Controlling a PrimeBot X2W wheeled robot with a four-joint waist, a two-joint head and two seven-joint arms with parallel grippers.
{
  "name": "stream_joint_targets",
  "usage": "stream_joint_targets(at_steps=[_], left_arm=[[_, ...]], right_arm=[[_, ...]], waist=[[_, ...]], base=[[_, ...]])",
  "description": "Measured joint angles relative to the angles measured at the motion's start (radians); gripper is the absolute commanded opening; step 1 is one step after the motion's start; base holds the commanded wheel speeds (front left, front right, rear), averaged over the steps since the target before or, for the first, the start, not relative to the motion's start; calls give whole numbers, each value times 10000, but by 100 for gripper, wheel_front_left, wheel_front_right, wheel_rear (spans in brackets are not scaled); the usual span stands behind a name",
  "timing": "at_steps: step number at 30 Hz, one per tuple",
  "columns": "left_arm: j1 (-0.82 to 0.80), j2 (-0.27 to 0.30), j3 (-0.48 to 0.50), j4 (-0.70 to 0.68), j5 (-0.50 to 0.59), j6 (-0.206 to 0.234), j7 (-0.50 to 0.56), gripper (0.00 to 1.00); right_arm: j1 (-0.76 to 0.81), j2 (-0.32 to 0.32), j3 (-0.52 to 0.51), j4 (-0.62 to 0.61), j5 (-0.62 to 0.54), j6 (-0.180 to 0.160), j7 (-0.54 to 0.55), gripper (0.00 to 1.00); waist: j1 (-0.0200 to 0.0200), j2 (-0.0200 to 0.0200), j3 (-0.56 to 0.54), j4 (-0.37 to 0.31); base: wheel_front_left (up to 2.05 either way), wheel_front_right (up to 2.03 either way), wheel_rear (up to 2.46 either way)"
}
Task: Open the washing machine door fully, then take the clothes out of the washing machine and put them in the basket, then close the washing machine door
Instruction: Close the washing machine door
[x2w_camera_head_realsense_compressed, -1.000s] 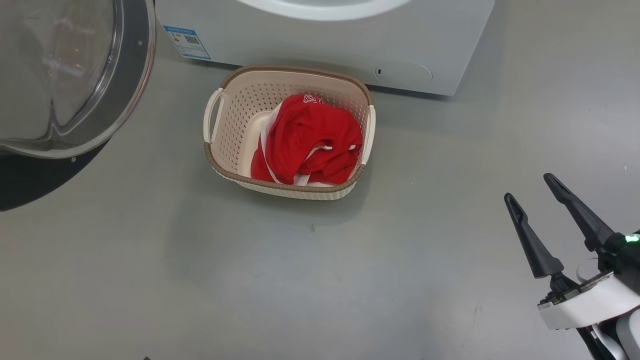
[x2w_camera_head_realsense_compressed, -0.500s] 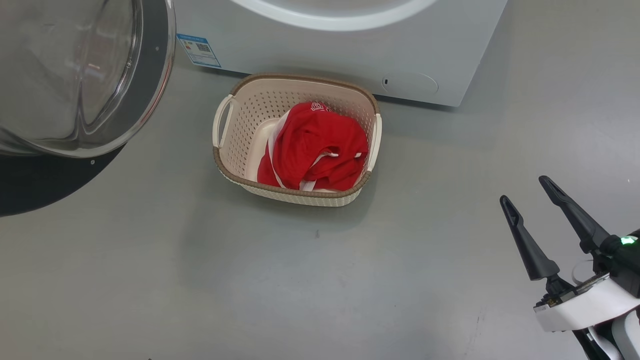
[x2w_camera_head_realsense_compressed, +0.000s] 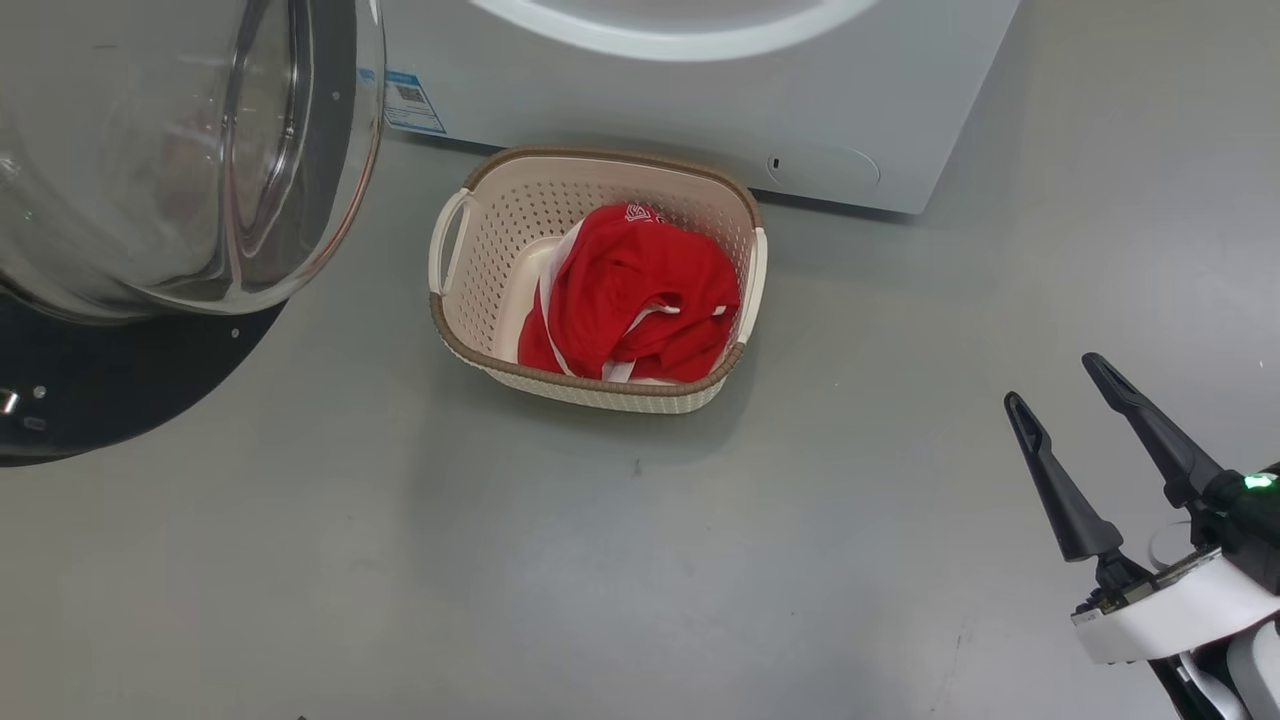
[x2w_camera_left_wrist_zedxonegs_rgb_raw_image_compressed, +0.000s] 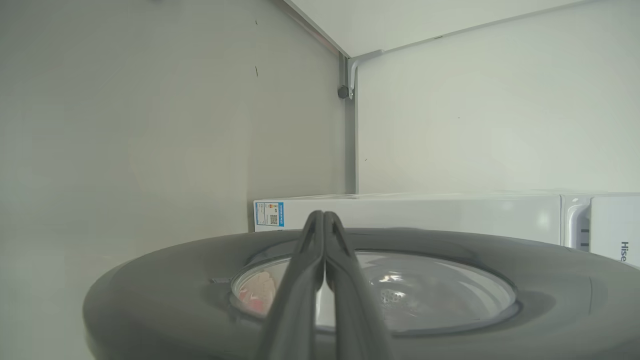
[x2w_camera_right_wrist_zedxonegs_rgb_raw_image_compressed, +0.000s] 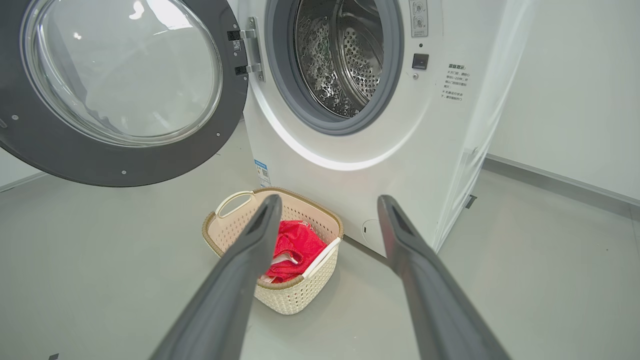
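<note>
The washing machine door (x2w_camera_head_realsense_compressed: 150, 160) stands swung out at the upper left, glass bowl toward me. My left gripper (x2w_camera_left_wrist_zedxonegs_rgb_raw_image_compressed: 324, 216) is shut with nothing in it, its fingers lying across the door's dark outer face (x2w_camera_left_wrist_zedxonegs_rgb_raw_image_compressed: 150, 300); whether they touch it I cannot tell. The white washing machine (x2w_camera_head_realsense_compressed: 650, 100) runs along the top, and its steel drum (x2w_camera_right_wrist_zedxonegs_rgb_raw_image_compressed: 345, 60) looks bare. On the floor before it sits the basket (x2w_camera_head_realsense_compressed: 600, 158), with the red clothes (x2w_camera_head_realsense_compressed: 640, 290) lying inside. My right gripper (x2w_camera_head_realsense_compressed: 1051, 380) hangs open at the lower right, well clear of the basket.
Grey floor (x2w_camera_head_realsense_compressed: 640, 560) spreads between the basket and my right arm. A pale wall (x2w_camera_right_wrist_zedxonegs_rgb_raw_image_compressed: 575, 100) stands to the machine's right. The blue label (x2w_camera_head_realsense_compressed: 410, 100) sits low on the machine's front, next to the door's rim.
The door has swung to the right in the head view, toward the machine's front. The basket, the clothes and my right gripper have held their places.
</note>
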Motion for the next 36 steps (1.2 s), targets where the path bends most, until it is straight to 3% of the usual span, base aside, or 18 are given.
stream_joint_targets(at_steps=[10,17,36], left_arm=[[489,-257,-546,-134,-17,-130,1152,0],[904,-426,-1026,-424,-199,-788,2219,0],[1591,-1726,-2102,-1607,-1164,-1701,5056,0]], right_arm=[[6,213,190,178,0,0,-4,100],[20,378,347,301,0,-2,-12,100],[65,777,518,474,0,-115,-13,100]], waist=[[0,0,-425,188],[0,0,-763,319],[0,0,-1381,645]], base=[[0,0,0],[0,0,0],[0,0,0]])
